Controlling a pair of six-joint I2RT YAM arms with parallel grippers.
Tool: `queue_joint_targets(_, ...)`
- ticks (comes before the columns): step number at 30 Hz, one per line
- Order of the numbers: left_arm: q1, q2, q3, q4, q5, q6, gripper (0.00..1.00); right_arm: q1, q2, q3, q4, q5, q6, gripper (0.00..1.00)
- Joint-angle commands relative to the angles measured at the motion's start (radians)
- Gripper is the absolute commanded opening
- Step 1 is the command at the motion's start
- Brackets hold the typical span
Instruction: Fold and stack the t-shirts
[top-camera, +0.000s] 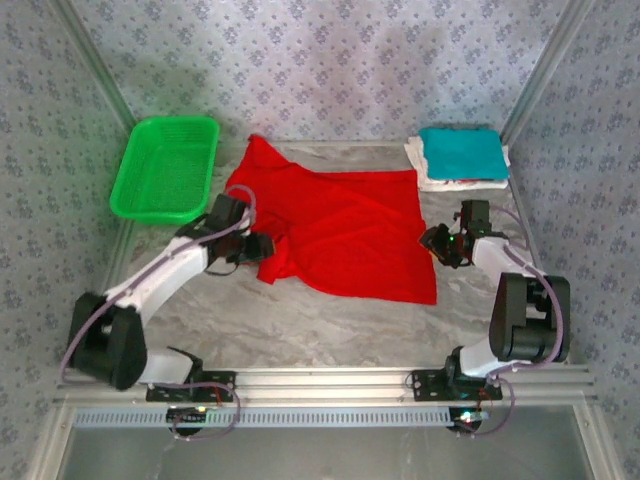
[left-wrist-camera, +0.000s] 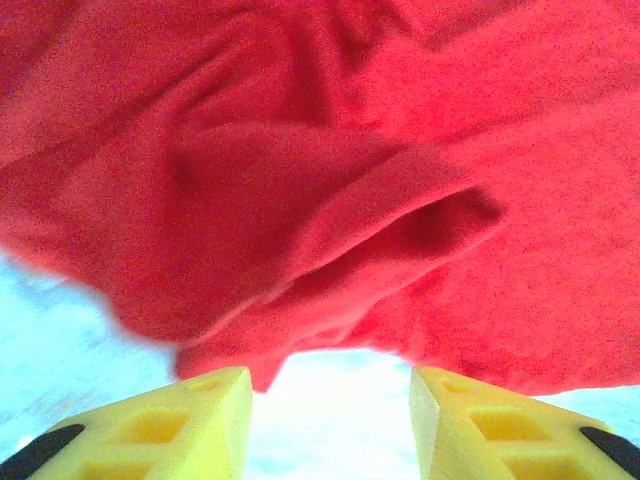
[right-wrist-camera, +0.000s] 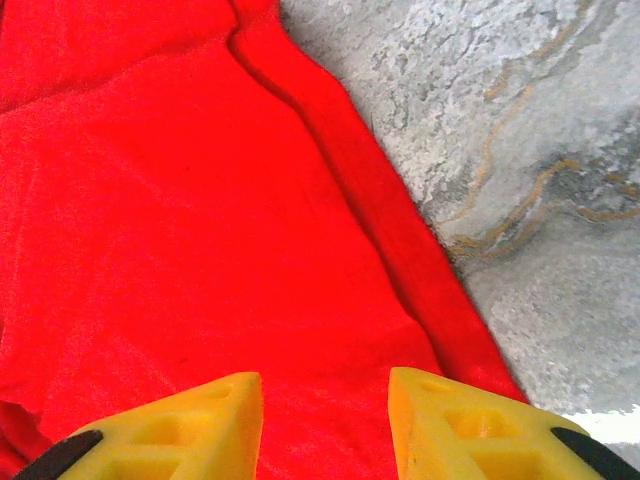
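A bright red t-shirt (top-camera: 340, 230) lies spread and rumpled across the middle of the table. My left gripper (top-camera: 262, 247) sits at its bunched near-left corner. In the left wrist view that gripper (left-wrist-camera: 330, 385) is open, with bare table between its yellow fingers (left-wrist-camera: 205, 415) and the red t-shirt's folded edge (left-wrist-camera: 330, 230) just ahead. My right gripper (top-camera: 435, 243) is at the shirt's right edge. In the right wrist view it (right-wrist-camera: 325, 390) stands open above flat red cloth (right-wrist-camera: 200, 220), holding nothing. A folded teal t-shirt (top-camera: 460, 152) rests on a whitish one (top-camera: 425, 178) at the back right.
A green mesh basket (top-camera: 165, 168) stands at the back left, beside the red shirt's top corner. Patterned walls close in the back and both sides. Bare marbled table (top-camera: 300, 320) runs along the near side, and also shows to the right of the shirt's hem (right-wrist-camera: 540, 160).
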Motion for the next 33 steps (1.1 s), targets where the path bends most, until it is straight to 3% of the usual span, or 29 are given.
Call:
queue_joint_targets(1, 0.021, -0.1, -0.087, 0.007, -0.044, -0.05, 0.46, -0.003, 0.012, 0.023, 0.009, -0.03, -0.015, 0.41)
queue_joint_targets(4, 0.023, -0.15, -0.164, 0.026, 0.0, -0.061, 0.4, -0.002, 0.008, 0.02, 0.012, -0.024, -0.014, 0.41)
queue_joint_targets(9, -0.003, -0.136, -0.326, 0.266, 0.086, -0.127, 0.42, 0.001, 0.012, 0.022, 0.025, -0.026, -0.012, 0.41)
queue_joint_targets(15, -0.024, -0.006, -0.282, 0.374, 0.048, -0.065, 0.51, 0.008, 0.009, 0.02, 0.033, -0.052, -0.001, 0.41)
queue_joint_targets(22, -0.025, 0.153, -0.25, 0.515, 0.045, -0.059, 0.47, 0.006, -0.024, 0.007, 0.026, -0.044, -0.007, 0.41)
queue_joint_targets(29, -0.058, 0.155, -0.162, 0.439, 0.03, -0.051, 0.04, 0.002, -0.036, -0.004, 0.016, -0.038, -0.01, 0.42)
queue_joint_targets(33, -0.091, 0.035, -0.127, 0.285, -0.022, -0.086, 0.0, 0.0, -0.036, -0.003, 0.014, -0.035, -0.01, 0.42)
